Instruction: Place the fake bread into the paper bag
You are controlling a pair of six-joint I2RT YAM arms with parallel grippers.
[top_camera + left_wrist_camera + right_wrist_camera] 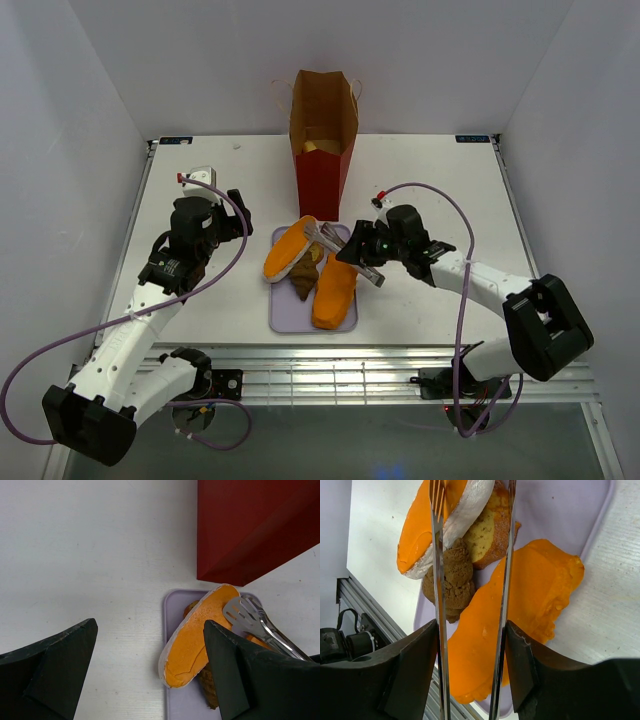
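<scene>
Right tool (pixel 470 675) clamps metal tongs (pixel 438 570), their arms spread over the fake bread (pixel 520 610) on the lavender tray (pixel 560 510); left tool (pixel 150 675) gapes wide above the worktop (pixel 75 555).

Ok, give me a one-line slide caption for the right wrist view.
Right gripper clamps metal tongs, arms spread over the fake bread piled on the lavender tray.
</scene>
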